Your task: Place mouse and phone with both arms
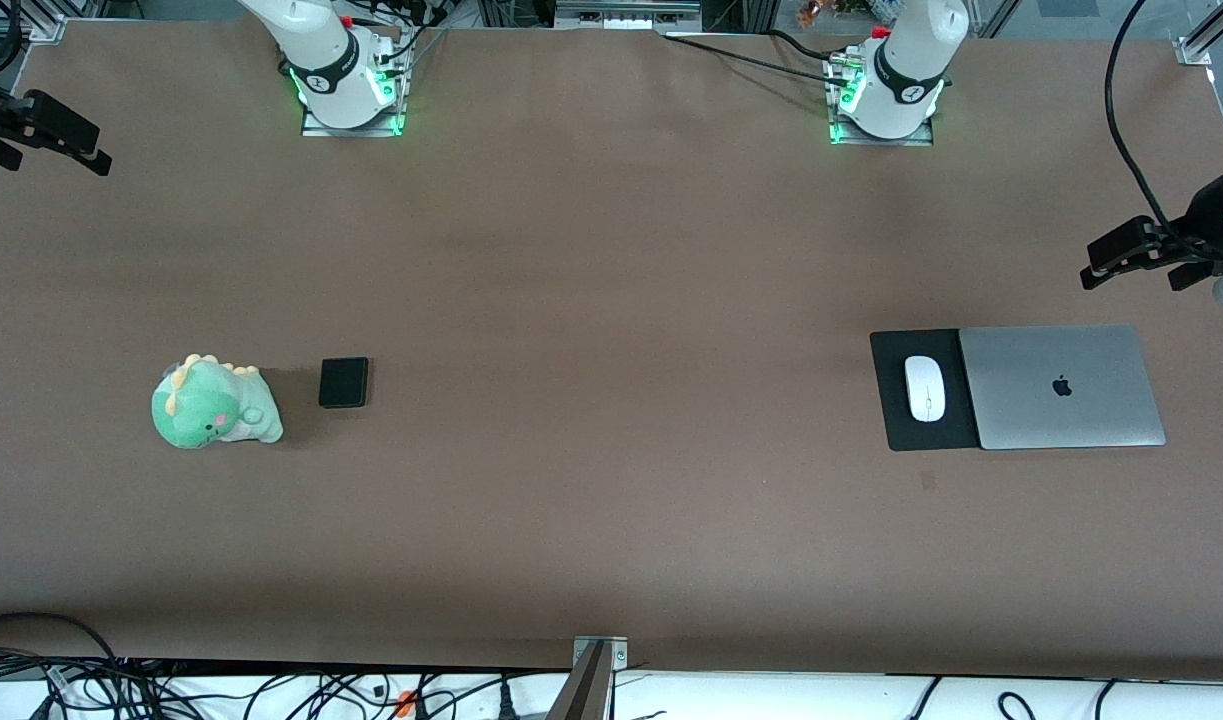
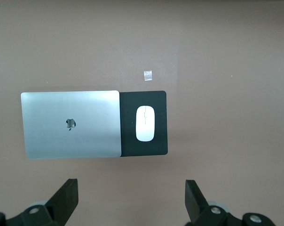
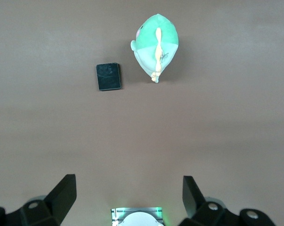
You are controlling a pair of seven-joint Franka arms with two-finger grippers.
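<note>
The white oval mouse [image 1: 924,388] [image 2: 145,123] lies on a black mouse mat [image 1: 896,420] [image 2: 158,143] toward the left arm's end of the table. The small black phone [image 1: 343,382] [image 3: 108,76] lies flat on the brown table toward the right arm's end. My left gripper [image 1: 1087,268] [image 2: 131,197] hangs open and empty, high over the left arm's end of the table. My right gripper [image 1: 99,150] [image 3: 129,195] is likewise open and empty, raised over the right arm's end. Neither gripper touches anything.
A closed silver laptop [image 1: 1061,387] [image 2: 71,124] lies against the mat, partly on it. A green dinosaur plush [image 1: 211,403] [image 3: 156,44] sits beside the phone. A small patch of tape [image 2: 148,75] marks the table near the mat. The arm bases [image 1: 349,90] stand along the table's back edge.
</note>
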